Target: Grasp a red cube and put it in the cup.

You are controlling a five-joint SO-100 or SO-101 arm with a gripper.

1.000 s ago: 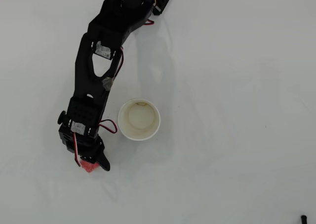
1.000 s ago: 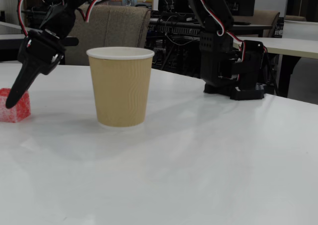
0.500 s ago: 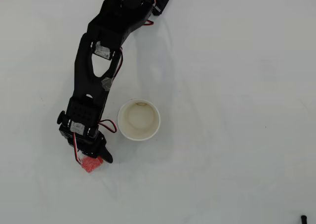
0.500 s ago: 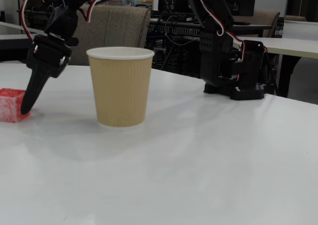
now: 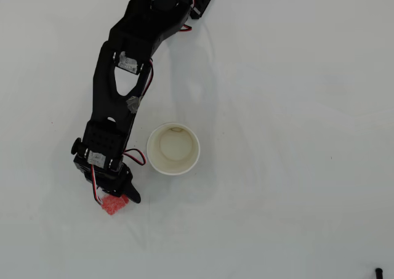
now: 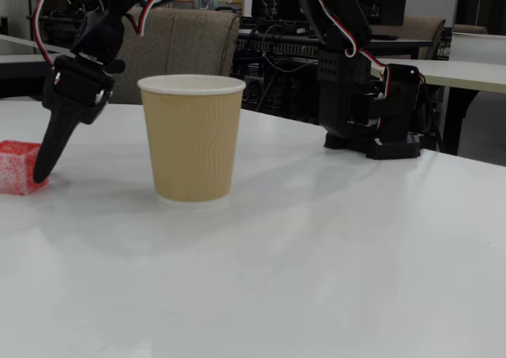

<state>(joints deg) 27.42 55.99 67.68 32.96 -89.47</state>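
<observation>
The red cube (image 5: 113, 206) lies on the white table, left and in front of the cup (image 5: 173, 168) in the overhead view. My gripper (image 5: 118, 200) is down at the cube. One black finger (image 5: 132, 193) stands against the cube's right side, angled outward. The other finger is hidden under the wrist. In the fixed view the finger (image 6: 49, 151) touches the table beside the cube (image 6: 17, 168), which is cut off by the left edge. The cup (image 6: 192, 141) stands upright and empty, apart from the cube.
The arm's base (image 6: 371, 113) stands at the back of the table (image 6: 332, 255), behind and right of the cup in the fixed view. A small black object (image 5: 378, 271) lies at the bottom right corner of the overhead view.
</observation>
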